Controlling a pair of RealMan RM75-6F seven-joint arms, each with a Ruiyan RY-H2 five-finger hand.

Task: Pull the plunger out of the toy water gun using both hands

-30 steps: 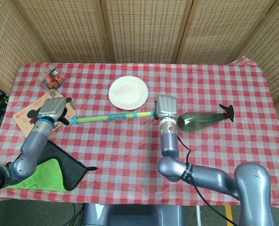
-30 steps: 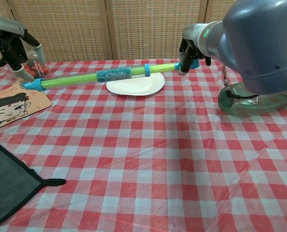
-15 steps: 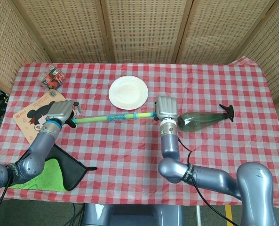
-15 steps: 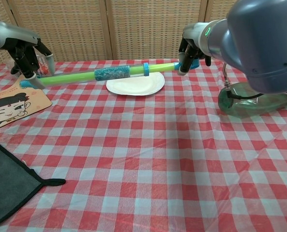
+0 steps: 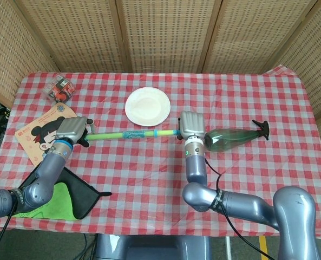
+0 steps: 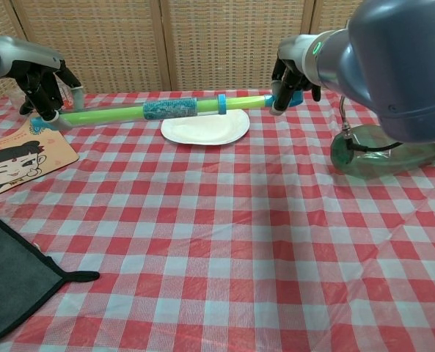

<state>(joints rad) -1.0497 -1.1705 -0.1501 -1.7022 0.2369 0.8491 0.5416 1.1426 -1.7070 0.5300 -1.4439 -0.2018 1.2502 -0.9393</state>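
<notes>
My right robot hand (image 6: 289,77) is wrapped around the blue end of the water gun (image 6: 166,111), and my left robot hand (image 6: 37,84) has its fingers closed round the far tip, so the tube hangs level above the desk (image 6: 224,242), near the plate's (image 6: 206,130) front edge. I can't tell from here which end is the plunger. Main worry: the left grip sits right at the tip and looks thin, so if I pull hard it could slip off, or the tube could swing down and clip the plate. On the right there's a green bottle (image 5: 233,136) just beside my wrist, so yanking that way could knock it. Leftward there's the cartoon board (image 6: 15,158) lying low under the hand, so pulling left has more room.
</notes>
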